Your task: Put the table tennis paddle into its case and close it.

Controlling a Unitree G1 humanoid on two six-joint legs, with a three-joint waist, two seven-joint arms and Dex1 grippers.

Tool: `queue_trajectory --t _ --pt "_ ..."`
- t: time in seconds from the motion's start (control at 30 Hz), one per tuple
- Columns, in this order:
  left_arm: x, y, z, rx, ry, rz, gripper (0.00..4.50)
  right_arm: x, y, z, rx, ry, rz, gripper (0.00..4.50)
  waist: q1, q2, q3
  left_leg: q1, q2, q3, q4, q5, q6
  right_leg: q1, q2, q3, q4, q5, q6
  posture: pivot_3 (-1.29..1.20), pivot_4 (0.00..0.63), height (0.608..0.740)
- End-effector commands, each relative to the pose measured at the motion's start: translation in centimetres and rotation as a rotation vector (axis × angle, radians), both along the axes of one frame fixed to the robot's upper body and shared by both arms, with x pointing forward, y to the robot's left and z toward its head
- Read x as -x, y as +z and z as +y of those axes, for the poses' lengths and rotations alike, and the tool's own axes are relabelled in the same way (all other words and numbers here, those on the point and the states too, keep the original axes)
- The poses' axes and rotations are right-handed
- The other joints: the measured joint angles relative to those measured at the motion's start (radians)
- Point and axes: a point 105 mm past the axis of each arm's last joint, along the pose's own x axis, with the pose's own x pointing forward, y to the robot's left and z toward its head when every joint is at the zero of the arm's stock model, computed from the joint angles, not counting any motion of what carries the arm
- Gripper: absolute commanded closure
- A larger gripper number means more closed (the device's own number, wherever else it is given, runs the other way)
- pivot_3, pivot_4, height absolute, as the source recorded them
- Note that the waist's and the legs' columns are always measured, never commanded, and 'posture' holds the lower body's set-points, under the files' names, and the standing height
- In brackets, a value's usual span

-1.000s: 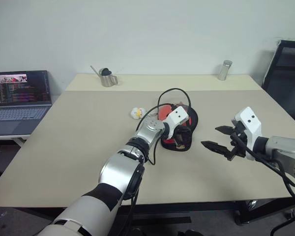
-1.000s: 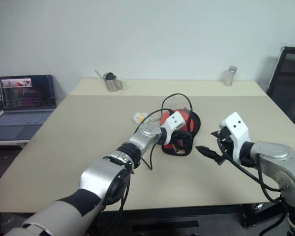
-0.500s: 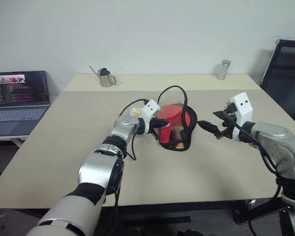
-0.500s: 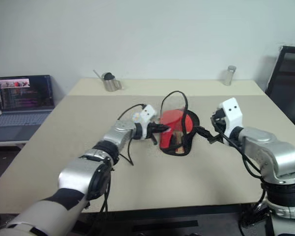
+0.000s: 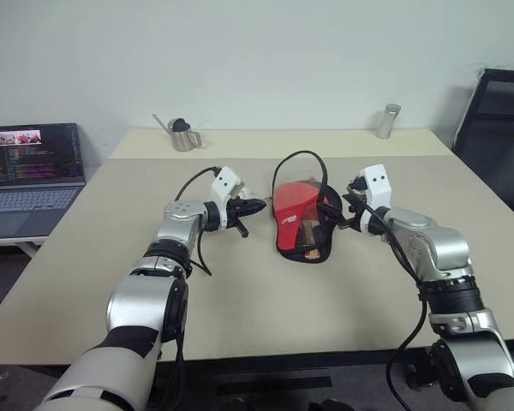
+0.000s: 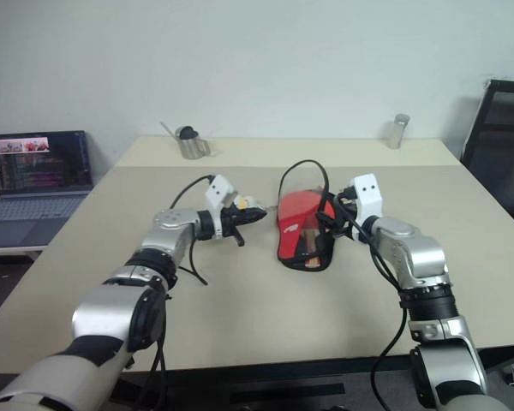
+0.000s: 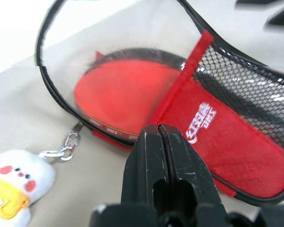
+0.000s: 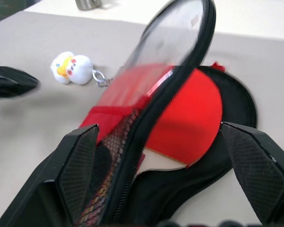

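Beige table [image 5: 111, 257], white wall behind. Left gripper [image 5: 255, 205] is clamped shut on nothing, just beside the case [image 5: 301, 224]. Right gripper [image 6: 332, 219] is spread wide at the case's other side. Table tennis paddle [image 8: 189, 113] is seen inside the case (flap up, unzipped).

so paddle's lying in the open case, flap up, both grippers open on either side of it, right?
Not both. The left gripper is shut, as the left wrist view shows. The right gripper is open; the paddle lies in the open case, flap up.
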Motion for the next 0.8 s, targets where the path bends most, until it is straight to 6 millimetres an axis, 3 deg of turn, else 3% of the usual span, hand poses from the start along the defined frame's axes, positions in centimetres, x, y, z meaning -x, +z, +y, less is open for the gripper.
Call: queue_trajectory --t 0.03,0.37,0.47,0.63,0.73,0.8 --pt "0.7 2.6 0.6 0.063 -0.064 -0.07 4.44 -1.0 1.9 0.9 -0.019 0.026 -0.064 0.0 -0.002 0.0 0.0 0.0 0.0 0.0 0.0 0.0 0.0 0.0 0.0 0.0 0.0 0.0 0.0 0.0 0.15 0.74" --pt "4.4 6.0 2.7 0.188 -0.237 -0.045 4.44 -3.9 1.0 4.2 -0.14 0.027 0.018 0.0 -0.024 0.0 0.0 0.001 0.001 0.0 -0.001 0.0 0.0 0.0 0.001 0.002 0.001 0.0 0.0 0.0 0.15 0.74" --pt "5.8 6.0 3.5 0.156 -0.279 -0.005 4.44 -4.3 0.7 4.7 -0.15 0.023 0.034 0.0 -0.027 0.001 0.0 0.001 0.001 0.0 -0.001 0.0 0.0 0.0 0.001 0.002 0.001 0.0 0.0 0.0 0.15 0.74" --pt "7.1 4.6 6.0 -0.038 -0.265 0.051 4.44 -4.5 1.0 5.4 -0.157 0.03 0.028 0.0 -0.03 0.001 0.0 0.001 0.001 0.001 -0.001 0.0 0.0 0.0 0.001 0.002 0.001 0.0 -0.001 0.0 0.15 0.74" --pt "7.2 3.9 7.0 -0.136 -0.241 0.051 4.5 -4.7 1.0 5.3 -0.165 0.016 0.03 0.58 -0.028 0.001 0.0 0.001 0.001 0.0 -0.001 0.0 0.0 0.0 0.001 0.002 0.001 0.0 -0.001 0.0 0.15 0.74" --pt "7.0 4.1 7.3 -0.131 -0.224 0.047 4.5 -4.7 0.7 5.2 -0.174 -0.005 0.045 1.27 -0.027 0.001 0.0 0.001 0.001 0.0 -0.001 0.0 0.0 0.0 0.001 0.003 0.001 0.0 -0.001 0.0 0.15 0.74"
